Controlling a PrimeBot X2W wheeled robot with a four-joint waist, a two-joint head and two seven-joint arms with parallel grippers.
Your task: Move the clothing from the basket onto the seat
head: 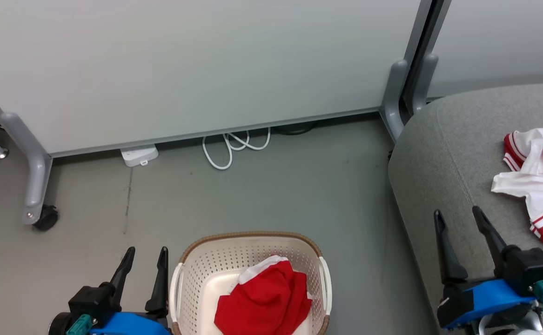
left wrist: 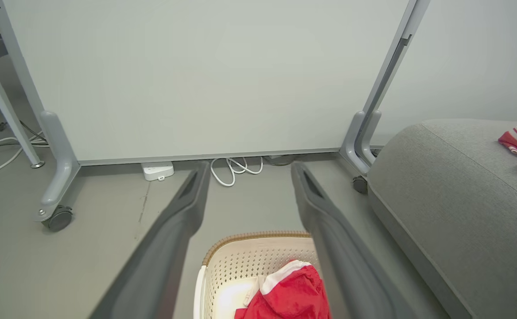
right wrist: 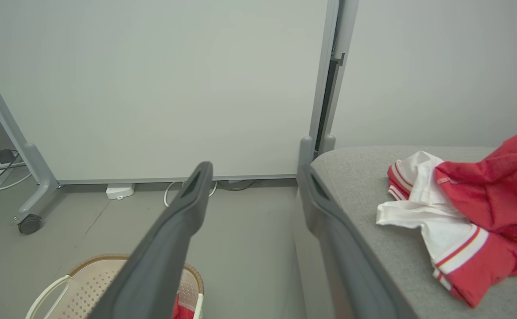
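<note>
A cream basket (head: pixel 192 274) with a brown rim stands on the floor at the bottom middle, holding a crumpled red garment (head: pixel 264 300) with a white band. My left gripper (head: pixel 146 256) stands open just left of the basket, nothing between its fingers. A second red and white garment (head: pixel 539 179) lies on the grey seat (head: pixel 452 153) at the right. Over the seat's front edge my right gripper (head: pixel 457 215) is open and empty, left of that garment. In the left wrist view, the basket (left wrist: pixel 236 261) and red garment (left wrist: pixel 291 294) sit below the fingers. The right wrist view has the seat's garment (right wrist: pixel 475 212) at right.
A white partition panel (head: pixel 197 65) on grey wheeled legs (head: pixel 36 186) closes off the back. A coiled white cable (head: pixel 231 146) and a white power strip (head: pixel 138 155) lie at its foot. Grey floor (head: pixel 276 195) spreads between the panel, basket and seat.
</note>
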